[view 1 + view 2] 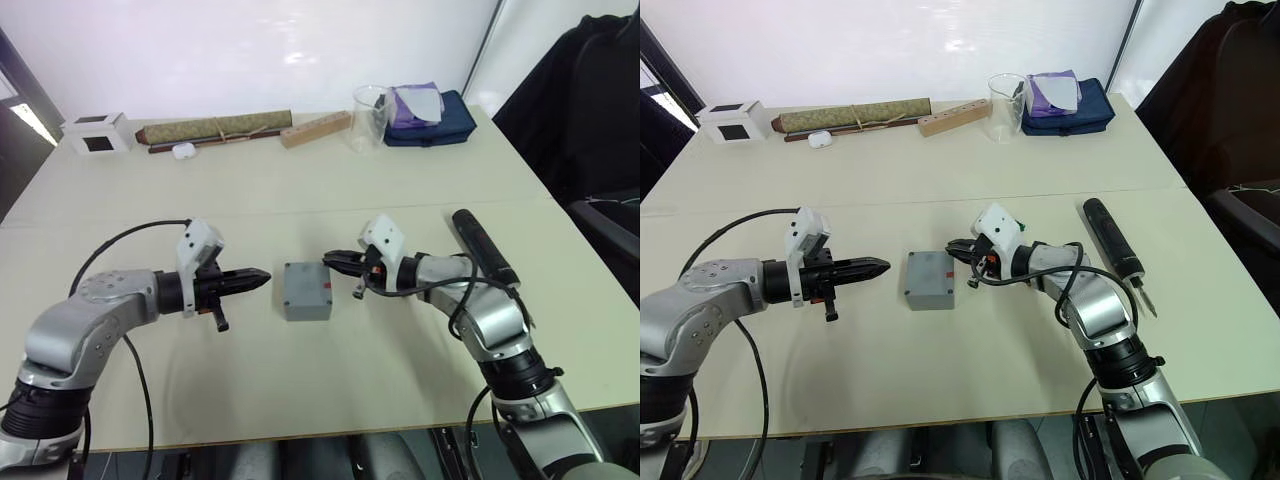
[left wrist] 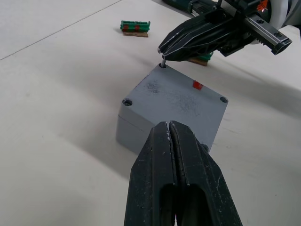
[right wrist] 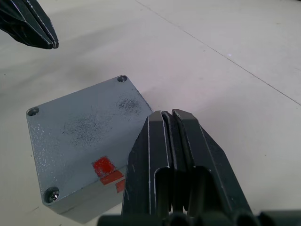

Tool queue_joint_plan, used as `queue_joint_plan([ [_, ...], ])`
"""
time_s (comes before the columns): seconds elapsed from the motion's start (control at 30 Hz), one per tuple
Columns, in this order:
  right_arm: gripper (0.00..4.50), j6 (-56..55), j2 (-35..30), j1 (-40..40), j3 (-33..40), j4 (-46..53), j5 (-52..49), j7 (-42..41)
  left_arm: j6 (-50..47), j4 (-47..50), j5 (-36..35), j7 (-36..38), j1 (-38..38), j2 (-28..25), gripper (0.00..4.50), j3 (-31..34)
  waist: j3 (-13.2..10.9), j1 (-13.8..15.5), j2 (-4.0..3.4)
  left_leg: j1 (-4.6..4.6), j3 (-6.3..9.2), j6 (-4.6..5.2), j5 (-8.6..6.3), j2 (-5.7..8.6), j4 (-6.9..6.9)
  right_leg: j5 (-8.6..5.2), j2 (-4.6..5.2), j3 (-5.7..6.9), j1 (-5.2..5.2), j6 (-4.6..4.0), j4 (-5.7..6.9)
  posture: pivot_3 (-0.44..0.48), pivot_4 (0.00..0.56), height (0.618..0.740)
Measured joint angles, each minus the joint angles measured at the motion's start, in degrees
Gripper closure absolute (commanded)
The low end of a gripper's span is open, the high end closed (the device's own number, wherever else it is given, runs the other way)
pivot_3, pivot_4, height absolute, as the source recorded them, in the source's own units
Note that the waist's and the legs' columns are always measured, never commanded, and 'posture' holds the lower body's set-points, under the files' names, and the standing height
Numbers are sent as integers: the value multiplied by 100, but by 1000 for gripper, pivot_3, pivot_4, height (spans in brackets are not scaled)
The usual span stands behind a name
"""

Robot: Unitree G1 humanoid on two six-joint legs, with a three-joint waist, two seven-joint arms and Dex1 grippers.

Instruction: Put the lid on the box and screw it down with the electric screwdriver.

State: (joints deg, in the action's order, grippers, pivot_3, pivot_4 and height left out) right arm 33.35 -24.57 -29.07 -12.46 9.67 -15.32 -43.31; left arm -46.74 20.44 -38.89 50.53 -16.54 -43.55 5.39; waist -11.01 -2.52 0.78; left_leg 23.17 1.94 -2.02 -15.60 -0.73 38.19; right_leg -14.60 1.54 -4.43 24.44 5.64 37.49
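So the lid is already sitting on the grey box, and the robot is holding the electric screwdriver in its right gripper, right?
Not quite. The lid does sit on the box, but the electric screwdriver lies on the table beside the right arm, held by neither gripper. The right eye view shows it. The right gripper is shut on a small screw at one lid corner, as the left wrist view shows.

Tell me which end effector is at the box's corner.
The right end effector: its tip pinches a small screw over a corner of the lid. The left end effector, shut, stands off the box.
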Motion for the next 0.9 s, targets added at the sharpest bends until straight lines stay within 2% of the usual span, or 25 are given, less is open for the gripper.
queue_joint_plan([
  [0.43, 4408, -62, 0, 0, -54, -7, 90, 2, 6, -3, 33, -20, -3, 51, 4500, -10, 0, 1, 0, 0, 0, 0, 0, 0, 0, 0, 0, 0, 0, 0, 0, 0, 150, 740],
  [0.57, 3197, -92, -3, 0, -58, -31, 152, -39, 6, -3, 74, -44, -3, 67, 4500, -10, 0, 1, 0, 0, 0, 0, 0, 0, 0, 0, 0, 0, 0, 0, 0, 0, 150, 740],
  [0.7, 1555, -92, -20, 0, -58, -87, 169, -108, 6, -3, 82, -53, -3, 96, 4500, -11, 0, 0, 0, 0, 0, 0, 0, 0, 0, 0, 0, 0, 0, 0, 0, 0, 150, 740],
  [0.8, 483, -91, -45, 0, -58, -86, 167, -141, 6, -3, 86, -58, -3, 114, 4500, -18, 0, 0, 0, 0, 0, 0, 0, 0, 0, 0, 0, 0, 0, 0, 0, 0, 150, 740],
  [0.87, 28, -85, -91, 0, -52, -82, 162, -167, 6, -3, 89, -65, -5, 132, 4500, -25, 0, 0, 0, 0, 0, 0, 0, 0, 0, 0, 0, 0, 0, 0, 0, 0, 150, 740],
  [0.9, 28, -75, -104, 0, -43, -77, 157, -176, 6, -3, 89, -68, -4, 138, 4500, -28, 0, 0, 0, 0, 0, 0, 0, 0, 0, 0, 0, 0, 0, 0, 0, 0, 150, 740],
])
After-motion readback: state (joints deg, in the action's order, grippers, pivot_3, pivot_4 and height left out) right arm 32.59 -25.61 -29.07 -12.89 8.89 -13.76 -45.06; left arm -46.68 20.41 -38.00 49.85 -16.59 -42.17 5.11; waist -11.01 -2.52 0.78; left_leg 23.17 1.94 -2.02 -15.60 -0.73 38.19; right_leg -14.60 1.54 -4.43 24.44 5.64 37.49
